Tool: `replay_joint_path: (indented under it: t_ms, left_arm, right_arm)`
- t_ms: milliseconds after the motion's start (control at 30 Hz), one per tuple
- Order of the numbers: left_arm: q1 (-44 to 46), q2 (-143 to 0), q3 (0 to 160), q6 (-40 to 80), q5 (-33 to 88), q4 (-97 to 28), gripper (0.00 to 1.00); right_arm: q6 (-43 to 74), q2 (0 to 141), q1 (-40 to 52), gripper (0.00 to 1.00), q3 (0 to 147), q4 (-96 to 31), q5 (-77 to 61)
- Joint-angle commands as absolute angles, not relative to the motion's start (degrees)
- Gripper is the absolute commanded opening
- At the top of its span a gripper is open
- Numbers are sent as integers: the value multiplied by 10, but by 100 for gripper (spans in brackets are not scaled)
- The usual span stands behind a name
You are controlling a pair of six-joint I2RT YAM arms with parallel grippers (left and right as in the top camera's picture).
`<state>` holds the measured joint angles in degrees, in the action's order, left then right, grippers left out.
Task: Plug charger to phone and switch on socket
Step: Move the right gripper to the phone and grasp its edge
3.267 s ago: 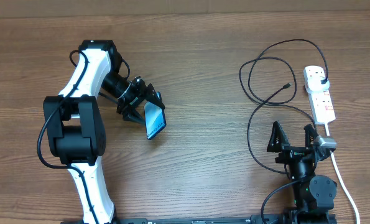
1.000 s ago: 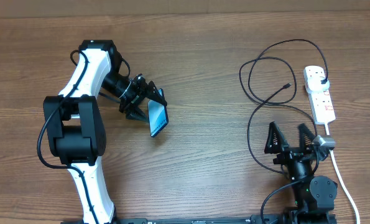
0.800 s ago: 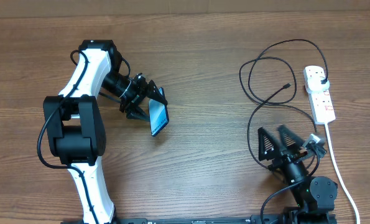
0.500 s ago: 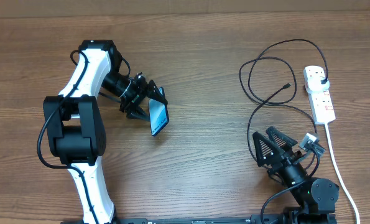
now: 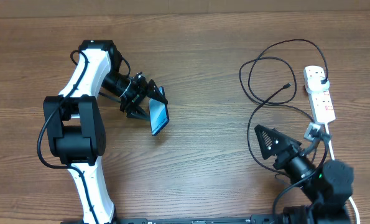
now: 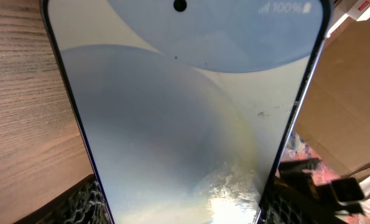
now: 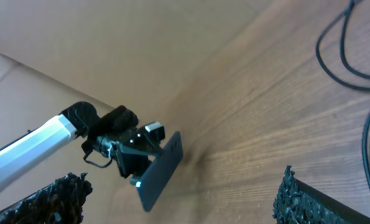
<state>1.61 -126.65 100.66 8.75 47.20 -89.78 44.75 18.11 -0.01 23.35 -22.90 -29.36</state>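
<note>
We see the left gripper [image 5: 152, 104] clamped on the phone [image 5: 160, 119] — held tilted, its screen lit and filling the left wrist view. The right gripper [image 5: 263, 140] hangs with its jaws spread wide, nothing between them. The charger [image 5: 253, 87] lies looped on the table [image 5: 203, 56], well apart from the phone — its plug end sits in the socket [image 5: 322, 99] at the right.

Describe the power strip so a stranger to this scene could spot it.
On the wooden table, look to the right edge of the overhead view, past the loops of the thin black charger cable. There lies the socket, a white elongated strip with a white plug in its far outlet. Red markings and a thick white cord set it apart.
</note>
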Motion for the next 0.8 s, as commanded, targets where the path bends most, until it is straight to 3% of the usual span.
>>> replay_joint_path:
  t_ms: [0, 167, 300, 600, 767]
  left_arm:
    - [15, -1263, 1022, 78, 496, -900, 66]
    - [15, -1263, 1022, 77, 496, -899, 66]
    - [15, -1263, 1022, 77, 496, -900, 66]
    - [15, -1263, 1022, 77, 496, -899, 66]
    - [15, -1263, 1022, 77, 496, -900, 66]
  right_arm:
    - [445, 249, 4, 99, 318, -265, -299]
    - [445, 347, 46, 99, 424, -297, -310]
    - [446, 411, 133, 99, 476, -297, -274]
    - [496, 547, 404, 100, 484, -282, 61]
    - [495, 645, 483, 100, 483, -158, 104]
